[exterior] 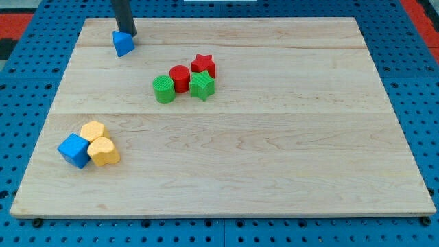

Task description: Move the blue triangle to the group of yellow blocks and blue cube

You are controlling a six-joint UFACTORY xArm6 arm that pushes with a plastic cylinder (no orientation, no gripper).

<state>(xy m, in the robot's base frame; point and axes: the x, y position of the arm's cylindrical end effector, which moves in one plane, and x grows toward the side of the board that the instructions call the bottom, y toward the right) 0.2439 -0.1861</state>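
Wooden surface (274,171) on a blue pegboard (418,89), single view. Landmark for everything: the blue triangle (123,43), which sits near the surface's top-left corner.

My tip (129,35) comes down from the view's top edge as a dark rod and ends right at the blue triangle's upper right side, touching or just about touching it; exact contact is hard to tell. The tool is a plain rod with nothing to clench or release, so it grasps nothing, it just stands against the block.

Right of and below the blue triangle, near the surface's middle, a cluster of four: green cylinder (164,90) nearest the triangle, red cylinder (180,78) touching its right side, green star (202,85) right of that, red star (204,64) just above the green star. All four packed tight together.

Far below the blue triangle and slightly left, well apart from it, the target group: blue cube (74,150) at the left, one yellow block (92,130) above and to its right, a second yellow block (103,151) right beside the cube. The yellow blocks look rounded, maybe heart-like, exact shape unclear. The three touch each other.

The blue triangle is not with that group; a wide stretch of bare wood lies between them. The red and green cluster lies off to the right of the straight line from triangle to group.
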